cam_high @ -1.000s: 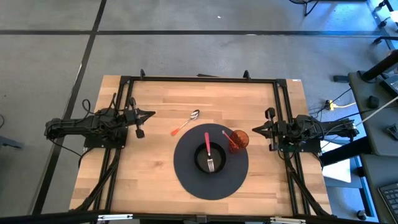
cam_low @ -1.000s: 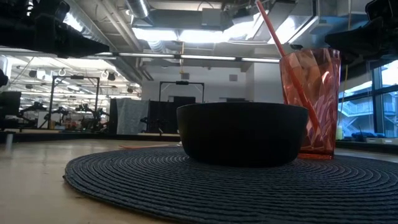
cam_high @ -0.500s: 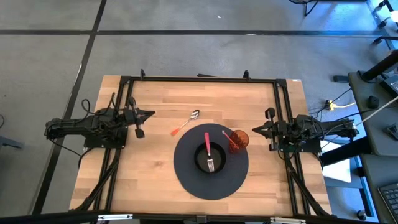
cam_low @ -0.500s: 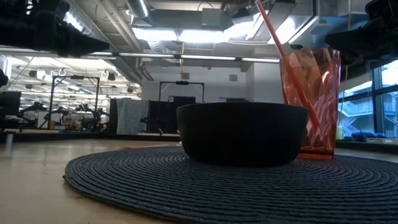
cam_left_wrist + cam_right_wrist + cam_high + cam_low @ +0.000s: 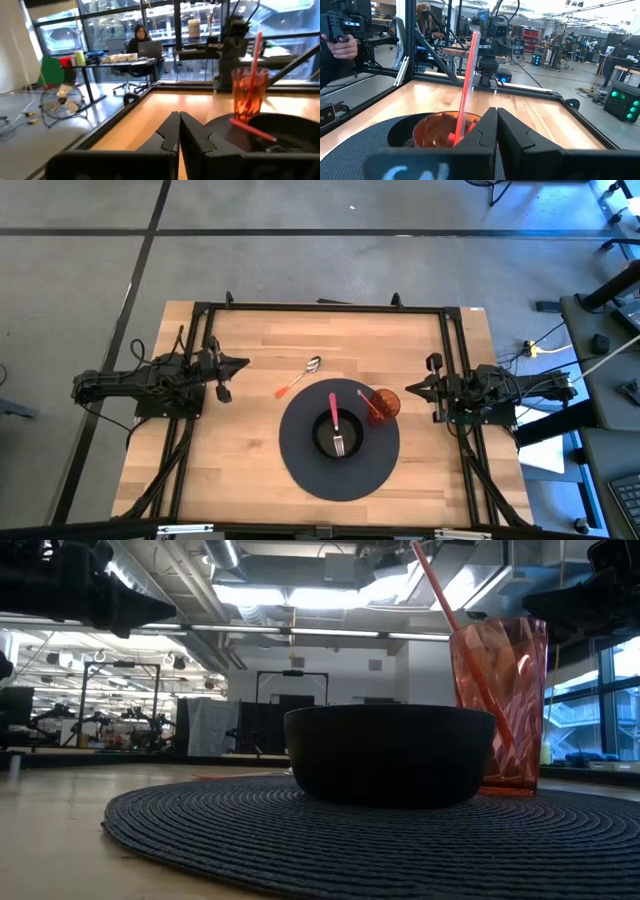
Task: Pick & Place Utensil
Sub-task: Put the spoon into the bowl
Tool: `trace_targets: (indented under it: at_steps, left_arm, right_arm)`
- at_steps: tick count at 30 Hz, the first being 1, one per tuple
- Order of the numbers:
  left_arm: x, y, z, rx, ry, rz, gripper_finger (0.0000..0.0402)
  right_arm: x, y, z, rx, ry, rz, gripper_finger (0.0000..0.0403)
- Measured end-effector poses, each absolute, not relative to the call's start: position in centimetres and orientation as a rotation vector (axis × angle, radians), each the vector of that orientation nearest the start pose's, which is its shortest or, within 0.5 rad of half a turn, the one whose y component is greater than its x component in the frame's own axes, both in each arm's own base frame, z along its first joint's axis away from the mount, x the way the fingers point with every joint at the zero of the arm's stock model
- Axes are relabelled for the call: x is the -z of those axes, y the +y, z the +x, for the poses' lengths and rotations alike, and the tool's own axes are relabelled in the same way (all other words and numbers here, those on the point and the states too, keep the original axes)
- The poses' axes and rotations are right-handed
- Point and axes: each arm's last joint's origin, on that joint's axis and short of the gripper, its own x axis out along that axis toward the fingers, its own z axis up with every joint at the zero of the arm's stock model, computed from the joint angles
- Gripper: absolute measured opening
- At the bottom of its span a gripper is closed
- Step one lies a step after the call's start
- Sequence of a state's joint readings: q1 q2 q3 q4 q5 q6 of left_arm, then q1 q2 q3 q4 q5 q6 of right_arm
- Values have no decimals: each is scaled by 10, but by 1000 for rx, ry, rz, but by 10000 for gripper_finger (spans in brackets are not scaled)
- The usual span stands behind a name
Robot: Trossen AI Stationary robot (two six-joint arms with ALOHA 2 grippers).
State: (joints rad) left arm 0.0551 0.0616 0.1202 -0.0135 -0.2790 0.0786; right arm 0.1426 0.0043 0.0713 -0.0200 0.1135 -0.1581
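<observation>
a round dark woven mat (image 5: 340,442) lies at the near middle of the wooden surface (image 5: 250,450), and a black bowl (image 5: 338,437) sits at its centre. a fork (image 5: 337,425) with a red handle rests in the bowl, prongs down inside and handle leaning over the far rim. just beside the bowl, on the mat's far right part, stands a red see-through cup (image 5: 384,404) with a red straw (image 5: 366,403) slanting out of it; from table height the cup (image 5: 500,705) shows right of the bowl (image 5: 390,753). farther back and left, off the mat, a spoon (image 5: 298,378) with an orange handle lies flat on the bare wood, its metal end pointing away toward the far edge. the left gripper (image 5: 238,364) hangs at the left side of the surface, well apart from the spoon, its jaws pressed together and holding nothing. the right gripper (image 5: 408,389) waits at the right side, near the cup, its jaws likewise together and empty. beyond the table, a person (image 5: 141,39) sits at a desk with a laptop.
</observation>
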Motion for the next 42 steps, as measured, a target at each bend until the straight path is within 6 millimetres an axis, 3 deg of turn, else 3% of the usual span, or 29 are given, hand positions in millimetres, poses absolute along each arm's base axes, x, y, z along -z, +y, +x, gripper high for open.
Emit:
trace_targets:
  at_steps: [12,18,25,30,37,42]
  left_arm:
    - [-218,9,99,-191,-230,8,3]
    - [-242,14,116,-314,-102,-33,3]
    - [-278,17,168,-342,122,-69,3]
    - [-283,20,219,-419,430,-50,3]
    - [-256,24,282,-455,714,-40,4]
    - [-229,30,304,-479,850,-32,20]
  right_arm:
    - [-185,10,92,-26,-48,-139,12]
    - [-185,10,92,-26,-48,-139,12]
    - [-185,10,92,-26,-48,-134,12]
    - [-185,10,92,-27,-48,-133,12]
    - [-185,10,92,-27,-47,-130,12]
    - [-185,10,92,-27,-47,-129,12]
